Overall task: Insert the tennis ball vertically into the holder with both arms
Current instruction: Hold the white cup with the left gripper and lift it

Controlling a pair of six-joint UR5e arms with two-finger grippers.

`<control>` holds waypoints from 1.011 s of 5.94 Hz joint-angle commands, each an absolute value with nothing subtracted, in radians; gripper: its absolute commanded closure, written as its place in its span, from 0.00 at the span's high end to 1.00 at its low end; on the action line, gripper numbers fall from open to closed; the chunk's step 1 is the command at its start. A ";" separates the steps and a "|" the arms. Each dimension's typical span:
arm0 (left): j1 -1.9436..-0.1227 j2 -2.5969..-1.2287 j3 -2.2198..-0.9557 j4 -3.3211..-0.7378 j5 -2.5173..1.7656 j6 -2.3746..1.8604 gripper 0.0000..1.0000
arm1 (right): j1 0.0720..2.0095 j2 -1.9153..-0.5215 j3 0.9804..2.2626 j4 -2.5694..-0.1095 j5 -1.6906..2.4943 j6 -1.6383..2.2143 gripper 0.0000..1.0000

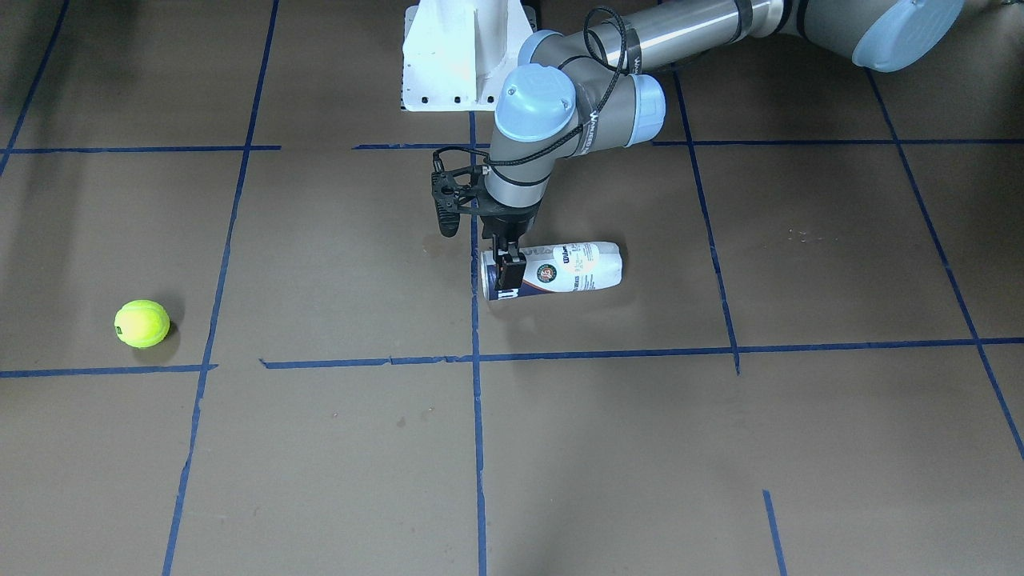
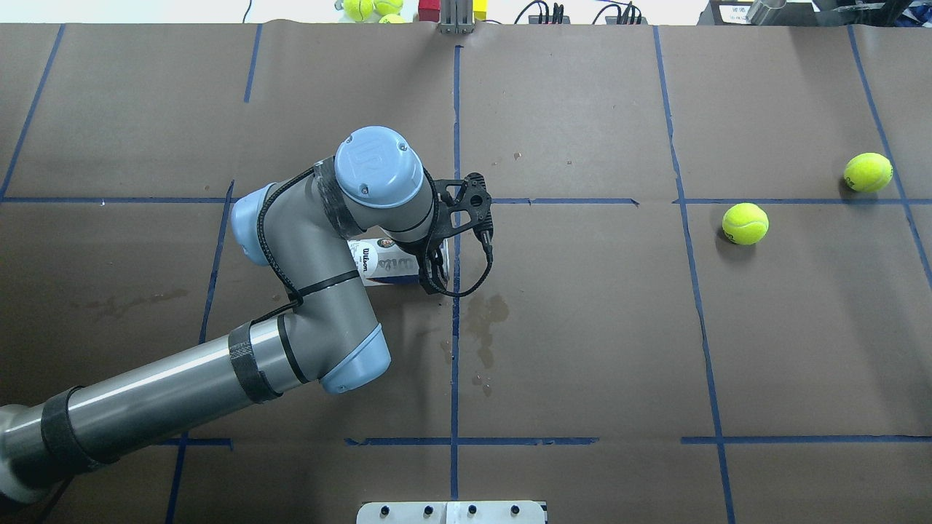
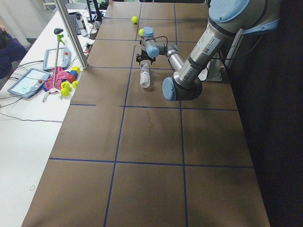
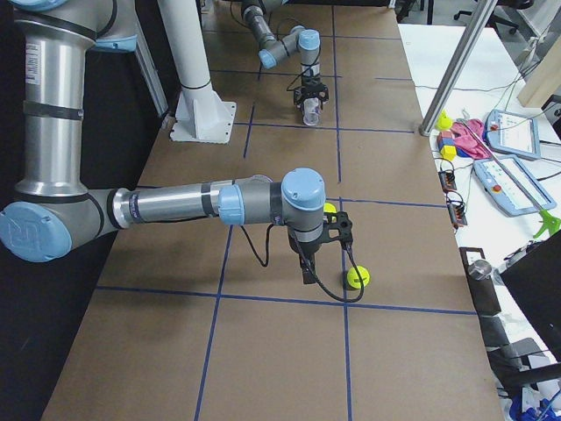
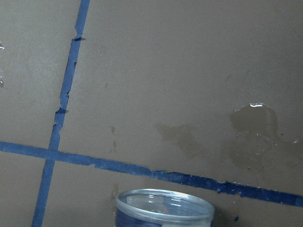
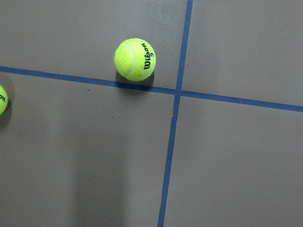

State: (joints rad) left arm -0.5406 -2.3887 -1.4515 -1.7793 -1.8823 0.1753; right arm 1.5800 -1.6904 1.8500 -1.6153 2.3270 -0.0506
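Note:
The holder (image 1: 572, 268) is a clear tube with a white and navy label, lying on its side near the table's middle. My left gripper (image 1: 507, 270) comes down over its open end and is open. The tube's open rim (image 5: 164, 207) shows at the bottom of the left wrist view. The left wrist largely covers the tube in the overhead view (image 2: 382, 263). Two tennis balls (image 2: 745, 223) (image 2: 868, 172) lie on the table's right side. The right wrist view looks down on one ball (image 6: 135, 59) and part of the other. My right gripper (image 4: 306, 272) hangs close to a ball (image 4: 357, 277); I cannot tell whether it is open or shut.
The white pedestal base (image 1: 460, 56) stands at the robot's side of the table. Wet stains (image 2: 484, 320) mark the brown paper beside the tube. Spare balls and blocks (image 3: 66, 85), tablets and a metal post (image 3: 71, 33) stand on the side table.

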 commanded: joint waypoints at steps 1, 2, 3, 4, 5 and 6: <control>-0.534 -2.393 -1.442 -1.779 -1.876 0.175 1.00 | 1.580 -1.690 1.850 -1.615 2.329 -0.051 1.00; -0.534 -2.393 -1.439 -1.779 -1.875 0.175 1.00 | 1.580 -1.693 1.850 -1.615 2.329 -0.051 1.00; -0.523 -2.396 -1.427 -1.782 -1.843 0.175 1.00 | 1.580 -1.694 1.850 -1.615 2.329 -0.051 1.00; -0.517 -2.396 -1.425 -1.782 -1.830 0.175 1.00 | 1.580 -1.694 1.850 -1.615 2.329 -0.051 1.00; -0.509 -2.396 -1.417 -1.789 -1.809 0.175 1.00 | 1.580 -1.695 1.850 -1.615 2.329 -0.051 1.00; -0.505 -2.396 -1.384 -1.828 -1.802 0.175 1.00 | 1.580 -1.695 1.848 -1.615 2.329 -0.051 1.00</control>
